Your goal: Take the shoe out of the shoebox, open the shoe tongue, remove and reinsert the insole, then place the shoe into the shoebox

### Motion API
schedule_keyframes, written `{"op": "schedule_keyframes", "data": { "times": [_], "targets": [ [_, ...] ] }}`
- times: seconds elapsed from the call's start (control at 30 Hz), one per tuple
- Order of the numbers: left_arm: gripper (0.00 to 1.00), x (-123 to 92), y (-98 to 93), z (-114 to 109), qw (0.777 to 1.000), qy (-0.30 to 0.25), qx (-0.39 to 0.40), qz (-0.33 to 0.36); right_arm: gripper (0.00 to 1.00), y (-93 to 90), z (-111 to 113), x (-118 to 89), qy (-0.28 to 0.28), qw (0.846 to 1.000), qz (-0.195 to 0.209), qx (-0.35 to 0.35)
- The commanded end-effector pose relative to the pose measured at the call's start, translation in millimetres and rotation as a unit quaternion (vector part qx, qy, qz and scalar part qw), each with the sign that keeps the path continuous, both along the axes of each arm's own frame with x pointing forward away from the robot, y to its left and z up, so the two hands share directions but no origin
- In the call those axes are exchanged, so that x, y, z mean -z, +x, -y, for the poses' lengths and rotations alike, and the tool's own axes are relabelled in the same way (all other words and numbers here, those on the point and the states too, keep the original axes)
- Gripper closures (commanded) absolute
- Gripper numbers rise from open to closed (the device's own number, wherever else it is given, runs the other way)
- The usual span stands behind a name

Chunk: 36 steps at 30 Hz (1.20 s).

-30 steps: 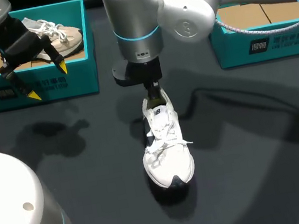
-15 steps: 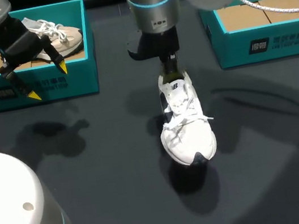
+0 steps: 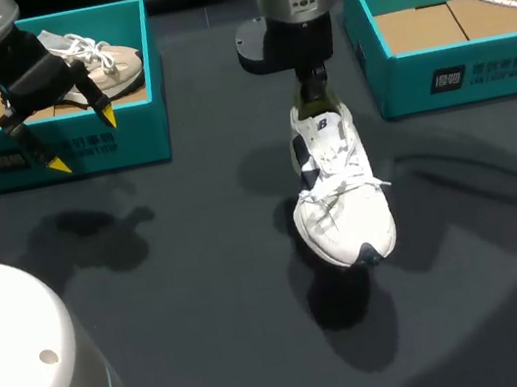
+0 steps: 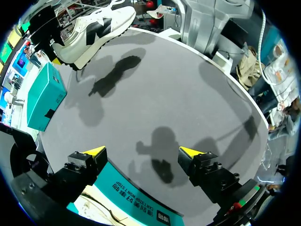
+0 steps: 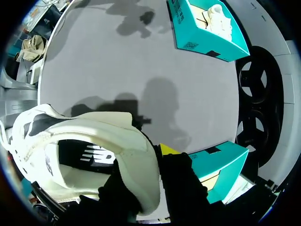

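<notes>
Our right gripper (image 3: 315, 95) is clamped on the heel of the white lace-up sneaker (image 3: 342, 199), held above the dark table (image 3: 206, 292) just left of the far-right teal cardboard shoebox (image 3: 457, 76). Our left gripper (image 3: 82, 141) hovers with jaws apart over the far-left teal shoebox (image 3: 143, 123), which holds 1 beige sneaker (image 3: 113, 64).

A white sneaker (image 3: 338, 195) with dark side patches and loose laces hangs roughly level above the table (image 3: 185, 285), near the open teal shoebox (image 3: 463, 80) on the right.
</notes>
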State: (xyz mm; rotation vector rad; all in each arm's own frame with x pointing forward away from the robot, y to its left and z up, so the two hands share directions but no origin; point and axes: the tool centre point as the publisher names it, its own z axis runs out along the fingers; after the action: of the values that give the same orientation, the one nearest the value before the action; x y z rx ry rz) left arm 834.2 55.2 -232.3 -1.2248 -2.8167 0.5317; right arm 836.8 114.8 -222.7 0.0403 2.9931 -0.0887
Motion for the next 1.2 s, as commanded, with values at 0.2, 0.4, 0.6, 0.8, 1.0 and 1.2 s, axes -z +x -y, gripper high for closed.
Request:
{"op": "schedule_keyframes", "data": {
  "times": [0.2, 0.4, 0.6, 0.8, 1.0, 1.2],
  "targets": [
    [0.00, 0, -0.3, 0, 1.000, 0.001, 0.000, 0.001, 1.00, 3.7, 19, -15, -0.017, 1.000, 0.009, 0.002],
    [0.00, 0, -0.3, 0, 1.000, 0.001, 0.000, 0.001, 1.00, 18.2, 62, -45, -0.037, 0.999, 0.018, -0.003],
    [0.00, 0, -0.3, 0, 1.000, 0.001, 0.000, 0.001, 1.00, 32.8, 94, -66, -0.055, 0.998, 0.021, -0.009],
    [0.00, 0, -0.3, 0, 1.000, 0.001, 0.000, 0.001, 1.00, 40.2, 103, -70, -0.044, 0.998, 0.032, -0.015],
    [0.00, 0, -0.3, 0, 1.000, 0.001, 0.000, 0.001, 1.00, 40.2, 103, -70, -0.044, 0.998, 0.032, -0.015],
    [0.00, 0, -0.3, 0, 1.000, 0.001, 0.000, 0.001, 1.00, 53.9, 109, -74, -0.031, 0.999, 0.035, 0.003]
  ]
}}
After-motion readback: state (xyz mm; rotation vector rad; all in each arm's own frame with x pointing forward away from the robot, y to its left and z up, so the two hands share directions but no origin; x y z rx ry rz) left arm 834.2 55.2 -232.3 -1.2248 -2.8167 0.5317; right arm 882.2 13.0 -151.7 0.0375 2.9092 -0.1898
